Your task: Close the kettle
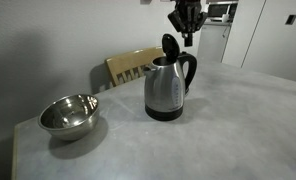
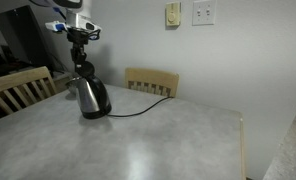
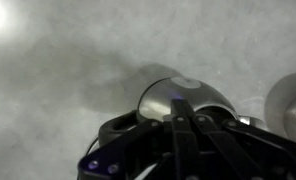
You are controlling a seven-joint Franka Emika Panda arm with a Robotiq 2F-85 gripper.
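The kettle [image 1: 166, 92] is brushed steel with a black handle and round base. It stands on the grey table in both exterior views [image 2: 90, 98]. Its black lid [image 1: 169, 46] stands open and upright. My gripper [image 1: 188, 36] hangs just above the kettle, close beside the top of the raised lid; it also shows in an exterior view [image 2: 80, 45]. Its fingers are pressed together and hold nothing. In the wrist view the shut fingers [image 3: 180, 118] point down at the kettle's steel top [image 3: 178, 92].
A wide shiny steel bowl [image 1: 70, 115] sits on the table near the kettle, also at the wrist view's edge [image 3: 293, 110]. Wooden chairs [image 2: 151, 82] [image 2: 18, 90] stand at the table's far sides. A black cable [image 2: 138, 112] runs from the kettle's base.
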